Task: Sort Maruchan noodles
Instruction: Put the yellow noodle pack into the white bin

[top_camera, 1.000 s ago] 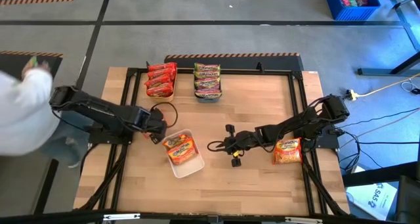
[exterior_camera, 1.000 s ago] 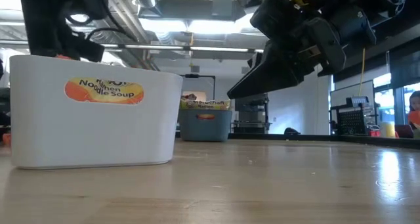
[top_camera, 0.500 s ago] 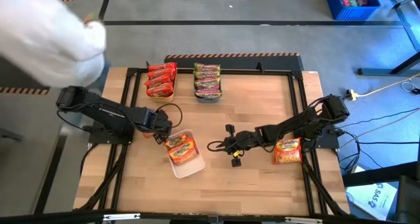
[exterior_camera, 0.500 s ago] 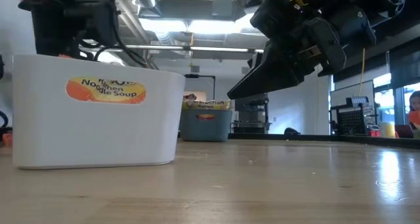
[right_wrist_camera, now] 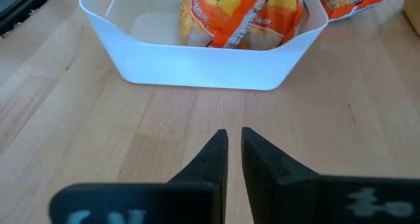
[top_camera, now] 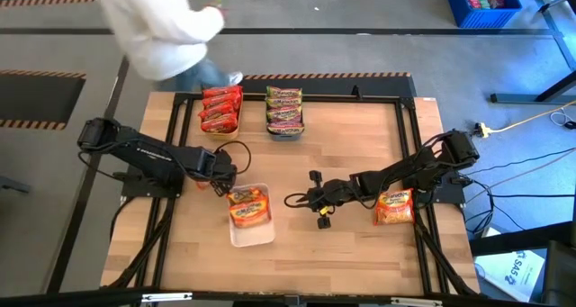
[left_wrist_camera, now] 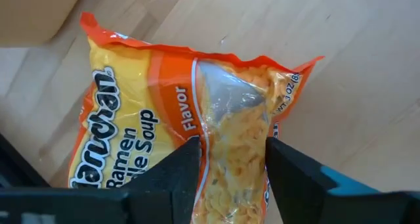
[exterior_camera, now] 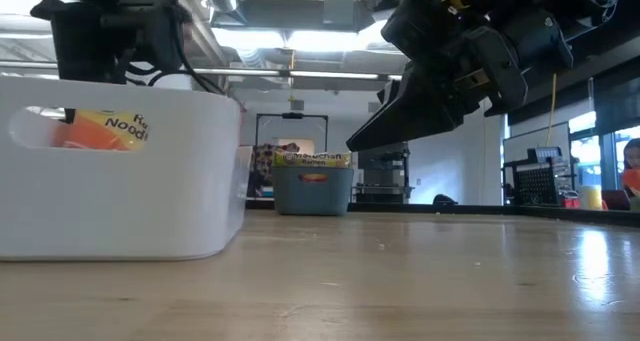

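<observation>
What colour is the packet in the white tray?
Orange and yellow packet, clearest in the right wrist view.

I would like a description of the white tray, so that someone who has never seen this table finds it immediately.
Start from the wooden table and look at its left half, below the two trays at the far edge. The white tray sits alone there, just beside the left end effector. Unlike the others, it is white and holds orange noodle packets.

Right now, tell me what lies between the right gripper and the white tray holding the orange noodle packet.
Only bare wood: in the right wrist view the tabletop runs uninterrupted from the right gripper to the white tray.
</observation>
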